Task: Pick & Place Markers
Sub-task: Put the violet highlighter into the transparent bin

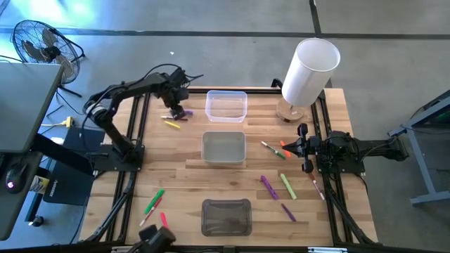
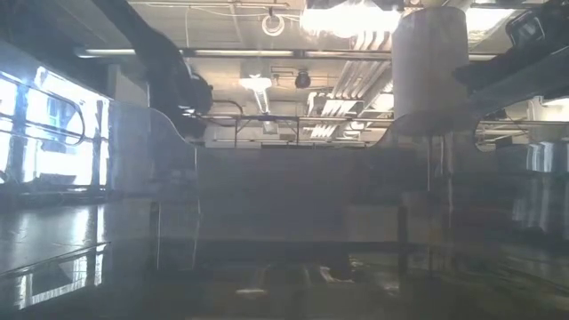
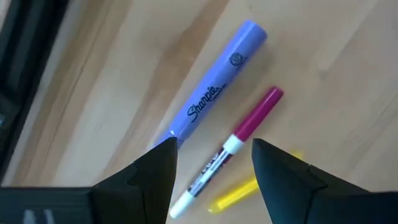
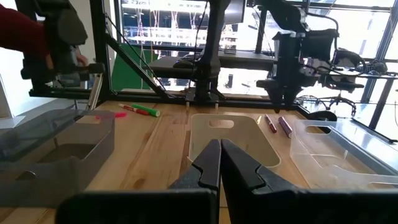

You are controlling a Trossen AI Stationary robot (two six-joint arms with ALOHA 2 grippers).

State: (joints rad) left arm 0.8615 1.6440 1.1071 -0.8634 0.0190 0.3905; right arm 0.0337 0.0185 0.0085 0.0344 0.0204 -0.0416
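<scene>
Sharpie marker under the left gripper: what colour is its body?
Light purple marker; the left wrist view shows it best.

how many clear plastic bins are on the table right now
3, in a row down the table's middle: one bin at the far edge near the left hand, one at the centre, one darker bin at the near edge. None looks hidden.

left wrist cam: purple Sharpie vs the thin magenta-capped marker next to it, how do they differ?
Thickness: the purple Sharpie is fat-bodied; the magenta-capped marker is slim.
Colour: the purple Sharpie is lilac end to end; the magenta-capped marker has a white printed barrel under its cap.
Position: the magenta-capped marker runs into the gap of the open left gripper; the purple Sharpie lies just outside one finger.
Shared: both lie flat on the wooden table, roughly parallel.
</scene>
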